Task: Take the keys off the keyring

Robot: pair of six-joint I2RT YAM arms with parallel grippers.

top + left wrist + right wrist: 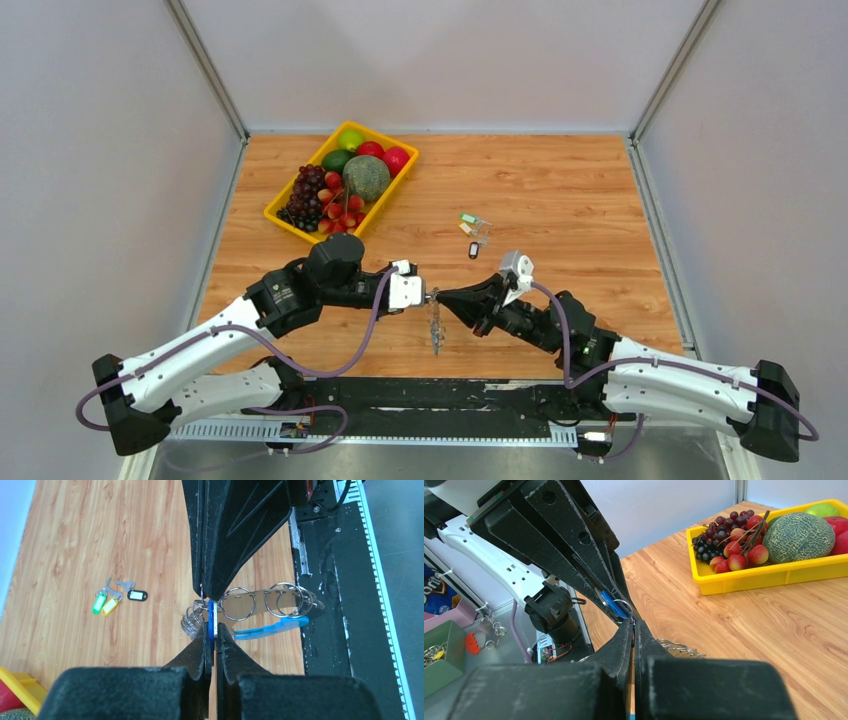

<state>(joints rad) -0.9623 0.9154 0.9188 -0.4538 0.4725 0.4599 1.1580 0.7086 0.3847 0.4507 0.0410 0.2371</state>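
Observation:
The keyring (436,330), a floppy chain of silver rings with a bright blue section (270,627), hangs between my two grippers above the table's near middle. My left gripper (429,296) is shut on a blue plastic key tag (212,622) held edge-on between its fingertips. My right gripper (442,297) meets it tip to tip and is shut on a thin ring of the keyring just above that tag (202,591). The green (99,602), yellow (110,605) and black (136,595) tagged keys lie loose on the table (472,228), apart from the ring.
A yellow fruit tray (283,213) with grapes, a melon and other fruit stands at the back left; it also shows in the right wrist view (744,577). The black base plate (325,580) runs along the near edge just in front of the hanging rings.

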